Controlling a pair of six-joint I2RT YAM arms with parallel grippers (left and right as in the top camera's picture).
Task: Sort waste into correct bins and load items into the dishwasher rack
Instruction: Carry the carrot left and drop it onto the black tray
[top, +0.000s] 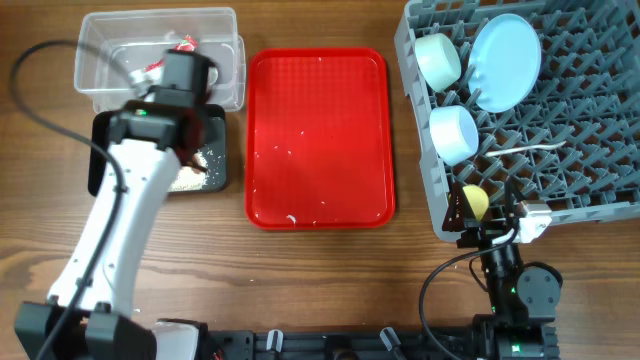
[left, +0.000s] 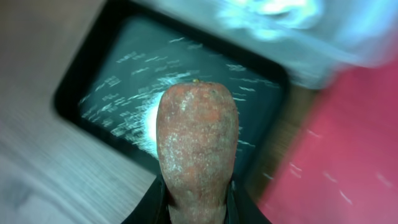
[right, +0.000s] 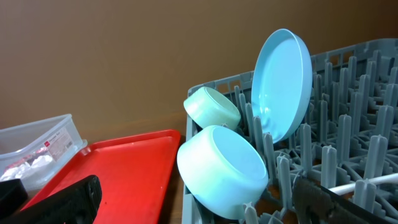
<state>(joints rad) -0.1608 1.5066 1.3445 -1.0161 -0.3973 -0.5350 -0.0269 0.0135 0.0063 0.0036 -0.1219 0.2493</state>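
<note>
My left gripper (left: 198, 193) is shut on the small orange carrot (left: 198, 143) and holds it above the black bin (left: 106, 81), which has rice grains (left: 155, 121) in it. In the overhead view the left gripper (top: 193, 150) is over the black bin (top: 218, 140). The clear bin (top: 230, 60) holds the red wrapper (top: 185, 45). The grey rack (top: 600, 150) holds the blue plate (top: 505, 60), green bowl (top: 438, 58), blue bowl (top: 452, 132), white spoon (top: 525, 150) and yellow cup (top: 474, 201). My right gripper (top: 488, 226) is open and empty at the rack's near-left corner.
The flat red tray (top: 320, 140) lies between the bins and the rack, with a few white specks on it. The right wrist view shows the blue bowl (right: 221, 171), green bowl (right: 211, 107) and plate (right: 283, 87) standing among the rack's pegs (right: 367, 124).
</note>
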